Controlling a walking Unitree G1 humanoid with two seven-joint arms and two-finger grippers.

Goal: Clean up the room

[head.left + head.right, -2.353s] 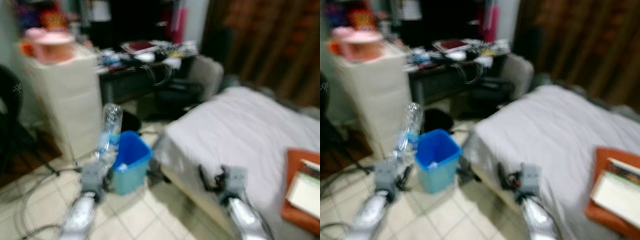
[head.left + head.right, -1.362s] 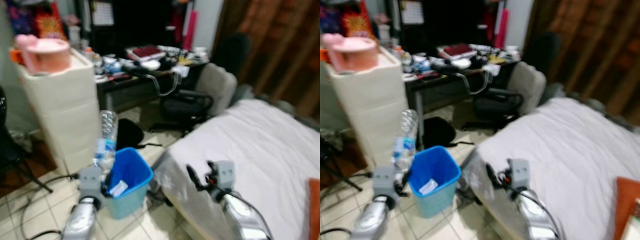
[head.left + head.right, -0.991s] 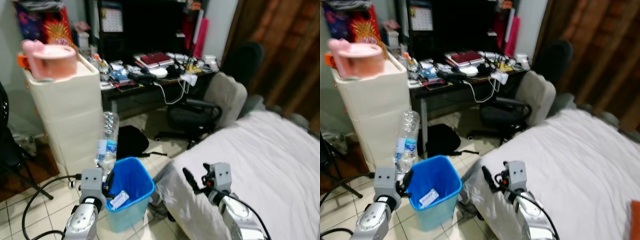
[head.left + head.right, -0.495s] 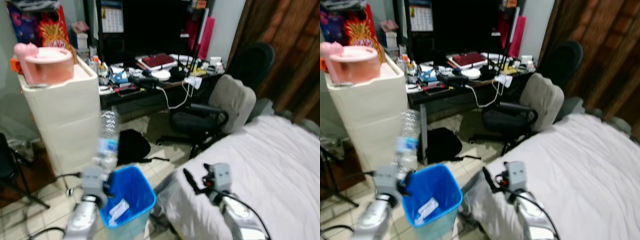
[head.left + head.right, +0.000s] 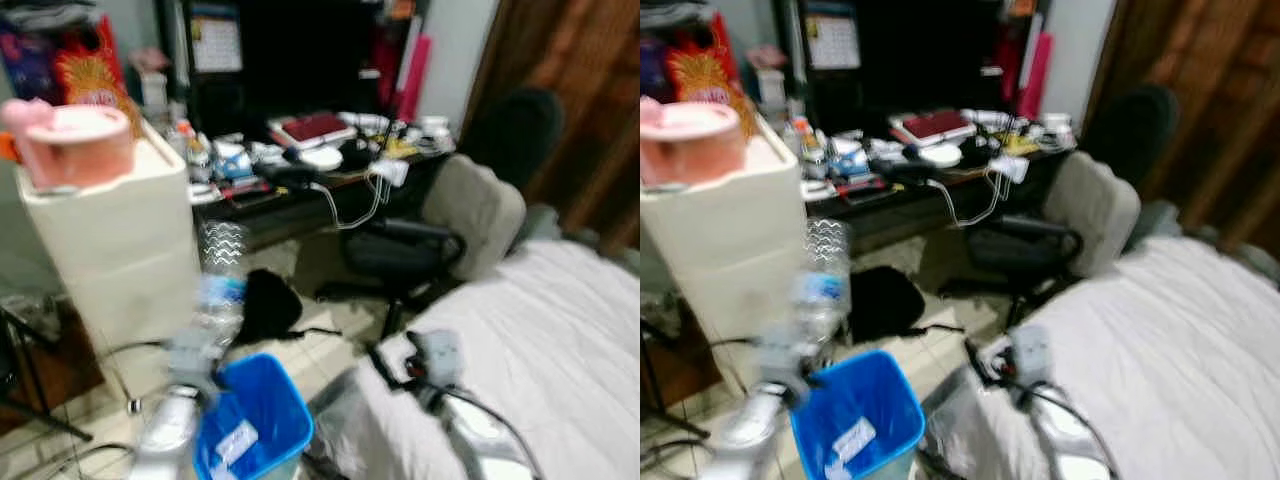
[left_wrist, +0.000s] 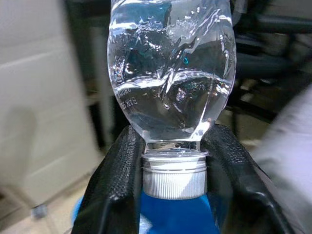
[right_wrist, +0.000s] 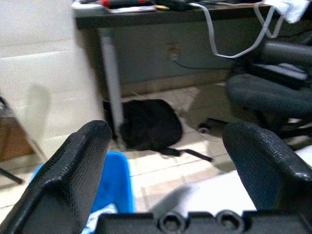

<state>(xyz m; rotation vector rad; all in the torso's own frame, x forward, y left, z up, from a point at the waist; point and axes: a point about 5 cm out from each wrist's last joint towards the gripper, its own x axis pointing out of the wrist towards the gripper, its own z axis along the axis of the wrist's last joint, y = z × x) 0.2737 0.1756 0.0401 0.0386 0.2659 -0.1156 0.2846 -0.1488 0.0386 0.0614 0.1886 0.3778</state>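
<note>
Bottle: a clear plastic water bottle (image 6: pixel 170 78) with a white cap (image 6: pixel 174 176) is standing cap-down in the left tool, its crumpled body rising above the fingers; in the head views it is showing blurred (image 5: pixel 220 275), with a blue label, in front of the white drawer unit.
Left tool: the left tool (image 6: pixel 174 183) is pinching the bottle at its neck, one black finger (image 6: pixel 119 180) pressing on each side just above the cap; it is hovering just above the bin's near rim.
Bin: a blue waste bin (image 5: pixel 855 415) is sitting on the tiled floor (image 5: pixel 330 345) just beside the corner of the bed, with a scrap of white paper (image 5: pixel 850 437) lying inside.
Right tool: the right tool (image 7: pixel 175 161) is hanging over the bed's near corner with its two black fingers spread wide and nothing between them.
Bed: a bed with a pale sheet (image 5: pixel 540 340) is taking up the right side.
Drawer unit: a white drawer unit (image 5: pixel 115 250) is standing at the left, carrying a pink tub (image 5: pixel 75 145).
Table: a dark, cluttered table (image 5: pixel 940 170) is standing against the far wall, with a red book (image 5: pixel 930 125) on it and white cables hanging off its edge.
Chair: a grey office chair (image 5: pixel 450 220) is sitting between the table and the bed.
Bag: a black bag (image 7: pixel 146 122) is lying on the floor under the table.
</note>
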